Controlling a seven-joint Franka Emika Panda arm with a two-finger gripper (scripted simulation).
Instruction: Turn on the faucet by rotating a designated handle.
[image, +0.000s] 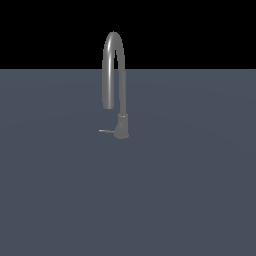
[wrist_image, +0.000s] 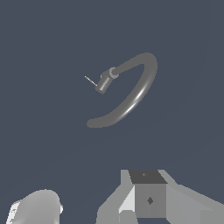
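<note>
One faucet (image: 120, 75) stands upright on the grey tabletop (image: 190, 190), its one handle (image: 105, 131) sticking out from the base toward the exterior view's left, while the single pincer (wrist_image: 87, 210), well apart from it, shows too little to judge its spread.

The gripper (wrist_image: 148, 205) is cut off by the wrist view's edge: only part of its grey body shows, so its fingertips and how the jaws stand cannot be told. It is out of frame in the exterior view. The handle (wrist_image: 90, 80) (a hairline sliver here) is too thin to make out its end shape.
</note>
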